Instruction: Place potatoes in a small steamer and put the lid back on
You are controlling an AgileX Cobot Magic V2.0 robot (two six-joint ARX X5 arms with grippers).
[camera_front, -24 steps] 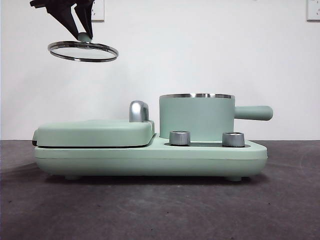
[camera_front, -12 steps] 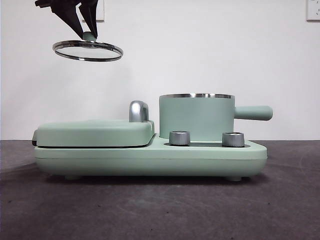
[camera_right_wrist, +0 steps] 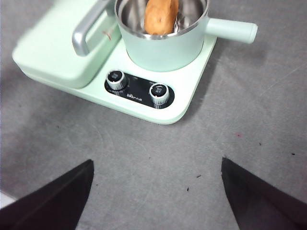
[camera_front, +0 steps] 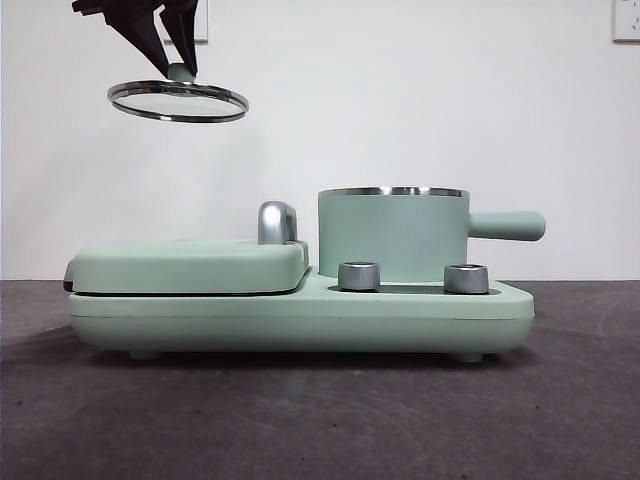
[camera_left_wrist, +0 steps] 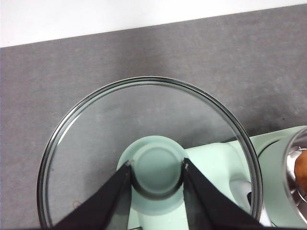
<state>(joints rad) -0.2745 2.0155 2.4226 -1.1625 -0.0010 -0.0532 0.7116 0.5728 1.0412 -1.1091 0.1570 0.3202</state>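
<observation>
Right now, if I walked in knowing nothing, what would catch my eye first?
Probably the glass lid hanging high in the air, pinched by its knob in the left gripper, above the flat green griddle. Next, the mint-green steamer pot stands open with a potato inside. The right gripper hangs open above the table.

Left gripper (camera_left_wrist: pixel 157 176) is clamped on the mint-green knob (camera_left_wrist: pixel 157 172) of the glass lid (camera_left_wrist: pixel 96 143), one black jaw on each side of the knob, lid hanging level above the dark grey table (camera_left_wrist: pixel 72 62). Through and past the glass: part of the green cooker base (camera_left_wrist: pixel 216 167). At the frame edge, a slice of the steamer (camera_left_wrist: pixel 273 182) with its steel rim and a sliver of orange-brown potato (camera_left_wrist: pixel 302 172) inside; the lid is off to the side of the steamer, not over it.
</observation>
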